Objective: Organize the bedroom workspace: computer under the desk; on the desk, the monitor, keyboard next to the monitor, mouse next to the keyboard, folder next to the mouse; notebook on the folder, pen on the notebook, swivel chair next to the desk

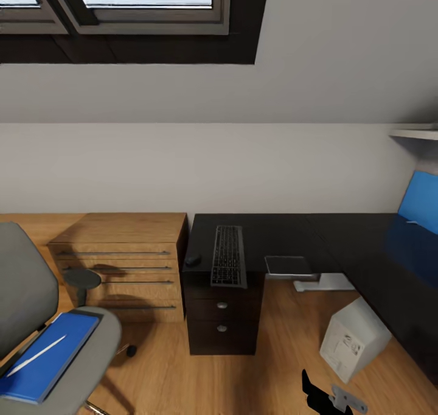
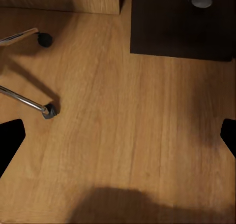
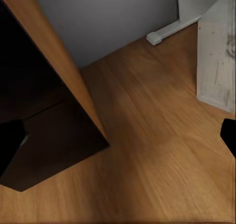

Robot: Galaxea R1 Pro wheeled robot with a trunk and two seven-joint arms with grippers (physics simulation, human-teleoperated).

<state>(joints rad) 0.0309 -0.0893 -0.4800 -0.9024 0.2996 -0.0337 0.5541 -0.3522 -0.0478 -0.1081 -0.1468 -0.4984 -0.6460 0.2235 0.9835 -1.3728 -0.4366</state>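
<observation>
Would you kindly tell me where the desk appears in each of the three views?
Head view: the desk runs from centre to the right edge, its drawers below the keyboard.
Left wrist view: its black drawer front with a silver knob, across the floor from the chair casters.
Right wrist view: its dark, wood-edged side, opposite the computer.
Shared landmark: the wooden floor.

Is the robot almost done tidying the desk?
Not yet. The keyboard and mouse already lie side by side on the desk, and the computer stands under it. Nothing is in hand. The folder still lies on the swivel chair.
</observation>
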